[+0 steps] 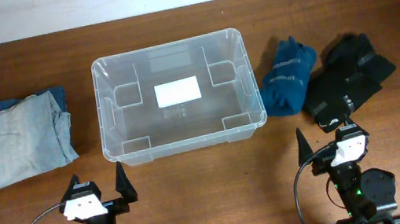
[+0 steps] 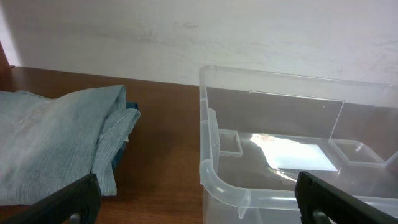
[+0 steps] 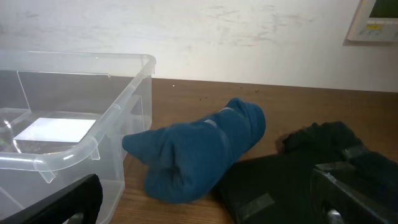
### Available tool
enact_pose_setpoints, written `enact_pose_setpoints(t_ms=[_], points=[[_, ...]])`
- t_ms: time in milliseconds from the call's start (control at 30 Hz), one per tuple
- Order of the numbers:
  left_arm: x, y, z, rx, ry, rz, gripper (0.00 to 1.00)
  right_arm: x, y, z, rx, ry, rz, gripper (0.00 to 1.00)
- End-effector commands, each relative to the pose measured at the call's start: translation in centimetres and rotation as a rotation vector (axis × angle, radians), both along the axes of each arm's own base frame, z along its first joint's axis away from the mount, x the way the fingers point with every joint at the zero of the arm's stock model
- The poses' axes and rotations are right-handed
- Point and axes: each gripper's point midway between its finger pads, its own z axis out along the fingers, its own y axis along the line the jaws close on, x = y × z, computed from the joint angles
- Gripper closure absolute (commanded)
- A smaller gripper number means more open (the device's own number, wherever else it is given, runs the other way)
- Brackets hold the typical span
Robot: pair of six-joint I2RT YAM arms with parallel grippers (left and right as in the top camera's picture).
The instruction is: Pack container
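The container (image 1: 186, 122) is seen empty in the middle of the surface (image 1: 212, 193), its long axis left to right. The blue bundle (image 1: 288, 76) is found just beside its right end, ahead of the right fingers (image 1: 301, 147). These and the left fingers (image 1: 124, 180) are spread, nothing held.

The container (image 2: 211, 169) is cropped (both wrist views).

1 clear container (image 1: 170, 69). 3 folded garments: 1 pale denim piece (image 1: 18, 143) off the container's left end, 1 blue piece (image 1: 288, 76) and 1 black piece (image 1: 347, 72) off its right end.
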Motion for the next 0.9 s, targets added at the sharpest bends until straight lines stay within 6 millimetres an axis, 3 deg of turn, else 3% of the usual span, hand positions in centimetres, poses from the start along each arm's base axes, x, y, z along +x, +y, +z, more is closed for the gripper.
enact_pose_setpoints(t_ms=[0, 867], points=[[-0.02, -0.04, -0.12, 0.015, 0.000, -0.002, 0.01, 0.02, -0.36, -0.21, -0.004, -0.001, -0.017, 0.02], [0.01, -0.44, 0.34, -0.031, -0.020, -0.022, 0.01, 0.02, -0.36, -0.21, -0.004, -0.001, -0.017, 0.02]])
